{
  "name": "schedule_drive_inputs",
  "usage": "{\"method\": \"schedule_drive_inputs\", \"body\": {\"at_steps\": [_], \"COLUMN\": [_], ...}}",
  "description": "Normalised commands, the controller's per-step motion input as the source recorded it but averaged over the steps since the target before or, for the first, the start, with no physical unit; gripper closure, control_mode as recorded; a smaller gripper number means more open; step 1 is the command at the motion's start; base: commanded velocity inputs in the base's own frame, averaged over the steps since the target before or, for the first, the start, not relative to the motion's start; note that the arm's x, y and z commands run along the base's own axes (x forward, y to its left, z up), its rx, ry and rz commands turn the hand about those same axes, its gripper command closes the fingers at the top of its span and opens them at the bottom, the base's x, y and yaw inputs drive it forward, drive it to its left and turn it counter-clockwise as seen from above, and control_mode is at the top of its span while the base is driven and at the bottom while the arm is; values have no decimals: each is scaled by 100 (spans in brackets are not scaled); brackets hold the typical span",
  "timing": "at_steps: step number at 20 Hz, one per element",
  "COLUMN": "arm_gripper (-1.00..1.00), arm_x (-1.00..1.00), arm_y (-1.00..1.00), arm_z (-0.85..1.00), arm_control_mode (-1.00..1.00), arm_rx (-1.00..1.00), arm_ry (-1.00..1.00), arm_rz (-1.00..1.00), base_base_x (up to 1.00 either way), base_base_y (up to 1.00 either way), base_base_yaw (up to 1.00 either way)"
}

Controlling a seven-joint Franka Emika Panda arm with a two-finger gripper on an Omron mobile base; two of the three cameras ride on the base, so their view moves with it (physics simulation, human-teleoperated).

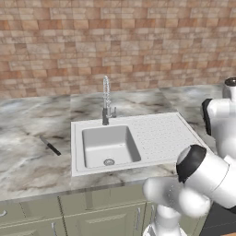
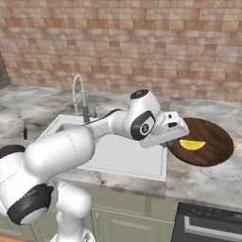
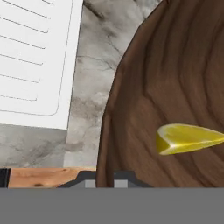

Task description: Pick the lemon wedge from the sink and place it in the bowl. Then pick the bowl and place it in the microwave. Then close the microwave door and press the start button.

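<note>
- Gripper at the near-left rim of the bowl, jaws nearly together; whether they pinch the rim, I cannot tell.
- Lemon wedge lies inside the bowl, just right of the fingers.
- Sink sits left of the hand, its drainboard nearest; the faucet stands beyond.

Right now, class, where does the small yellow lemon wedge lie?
The small yellow lemon wedge lies inside the round dark brown wooden bowl on the counter, right of the white sink.
</note>
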Motion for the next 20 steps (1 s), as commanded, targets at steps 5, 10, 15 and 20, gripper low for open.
{"method": "schedule_drive_inputs", "body": {"at_steps": [5, 10, 15, 20], "arm_gripper": [100, 100, 100, 100], "arm_x": [-35, -26, -25, -4], "arm_y": [92, 72, 58, 63], "arm_z": [100, 87, 53, 10], "arm_control_mode": [-100, -100, -100, -100], "arm_rx": [1, 5, 3, 0], "arm_ry": [11, 19, 9, 3], "arm_rz": [25, 28, 28, 29], "base_base_x": [0, 0, 0, 0], "base_base_y": [0, 0, 0, 0], "base_base_yaw": [0, 0, 0, 0]}}
